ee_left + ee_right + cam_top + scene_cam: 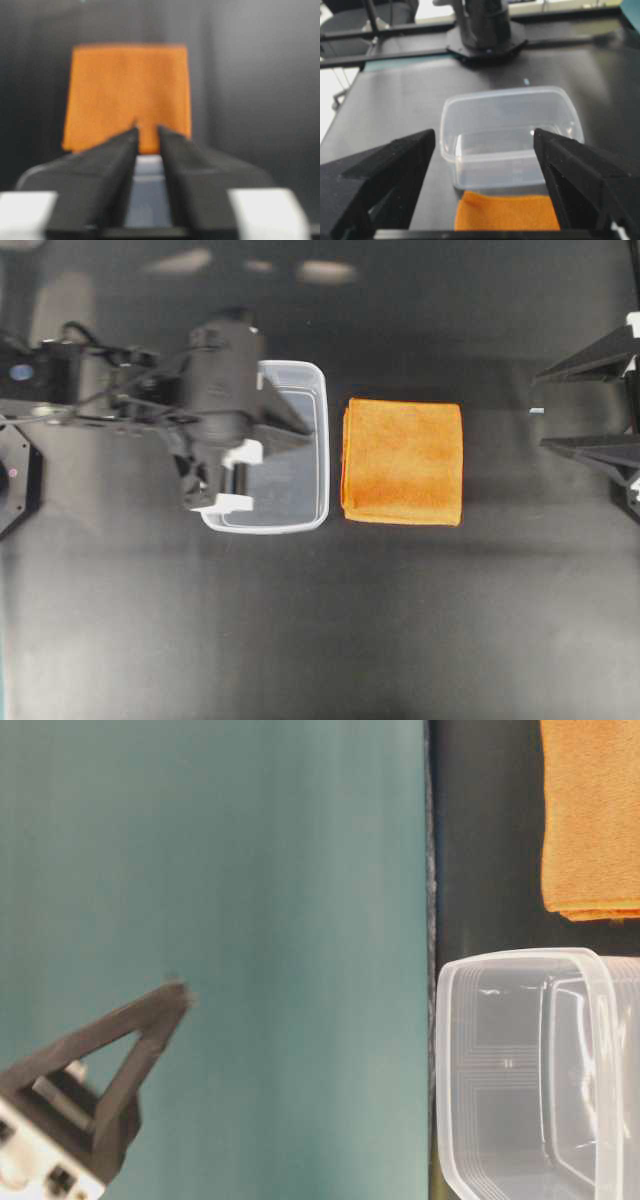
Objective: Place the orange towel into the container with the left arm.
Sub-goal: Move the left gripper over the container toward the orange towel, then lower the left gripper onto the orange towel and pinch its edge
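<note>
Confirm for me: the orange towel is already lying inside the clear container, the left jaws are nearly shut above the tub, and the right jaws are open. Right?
Not quite. The orange towel lies flat on the table beside the container, not inside it; the overhead view shows the tub with no towel in it. The rest holds: left gripper nearly shut above the tub, right gripper open.

A folded, roughly square orange microfibre towel (402, 462) is lying flat on the black table (400, 640), edges neatly stacked. Just beside it, not touching, a clear rectangular plastic container (300, 445) with rounded corners and a thick rim is sitting upright and open-topped, holding nothing.
</note>
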Available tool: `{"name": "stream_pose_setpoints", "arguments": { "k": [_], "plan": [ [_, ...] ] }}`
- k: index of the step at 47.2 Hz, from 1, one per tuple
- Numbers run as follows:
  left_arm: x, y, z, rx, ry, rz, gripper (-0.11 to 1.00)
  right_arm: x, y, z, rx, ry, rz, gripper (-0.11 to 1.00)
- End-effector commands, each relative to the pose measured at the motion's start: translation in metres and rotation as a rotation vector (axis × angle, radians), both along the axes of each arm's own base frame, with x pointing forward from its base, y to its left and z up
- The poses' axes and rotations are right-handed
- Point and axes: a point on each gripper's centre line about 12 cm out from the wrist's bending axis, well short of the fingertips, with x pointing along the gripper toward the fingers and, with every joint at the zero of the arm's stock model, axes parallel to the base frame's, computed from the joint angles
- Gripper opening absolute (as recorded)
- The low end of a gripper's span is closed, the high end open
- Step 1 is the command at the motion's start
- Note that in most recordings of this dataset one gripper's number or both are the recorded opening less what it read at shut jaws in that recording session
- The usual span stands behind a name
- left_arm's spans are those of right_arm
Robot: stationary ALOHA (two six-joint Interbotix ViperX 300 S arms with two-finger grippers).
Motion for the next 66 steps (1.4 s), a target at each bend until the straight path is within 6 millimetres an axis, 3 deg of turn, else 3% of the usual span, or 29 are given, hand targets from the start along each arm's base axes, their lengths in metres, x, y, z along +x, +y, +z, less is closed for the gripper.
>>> {"name": "stream_pose_setpoints", "arguments": {
  "k": [1, 8, 12, 23, 34, 46, 60, 66],
  "plan": [
    [0.018, 0.008, 0.009, 0.029, 0.054, 0.003, 0.35, -0.001, 0.0, 0.006, 0.005, -0.02, 0.001, 0.76],
    [0.053, 0.013, -0.005, 0.072, 0.159, -0.021, 0.79, -0.002, 0.0, 0.007, 0.0, -0.026, 0.0, 0.76],
    [0.075, 0.012, -0.017, 0.081, 0.205, -0.032, 0.91, -0.003, 0.0, 0.007, 0.003, -0.026, 0.0, 0.76],
    [0.121, 0.003, -0.071, 0.083, 0.299, -0.053, 0.9, -0.005, 0.0, 0.013, 0.001, -0.058, 0.0, 0.76],
    [0.143, 0.015, -0.116, 0.082, 0.352, -0.034, 0.9, -0.009, 0.0, 0.018, -0.002, -0.077, 0.0, 0.76],
    [0.151, 0.021, -0.167, 0.075, 0.435, -0.026, 0.9, -0.009, 0.0, 0.02, -0.003, -0.083, 0.001, 0.76],
    [0.154, 0.014, -0.197, 0.07, 0.484, -0.031, 0.9, -0.009, 0.0, 0.019, -0.005, -0.08, 0.001, 0.76],
    [0.153, 0.012, -0.198, 0.074, 0.491, -0.04, 0.9, -0.009, 0.0, 0.017, -0.005, -0.072, 0.001, 0.76]
  ]
}}
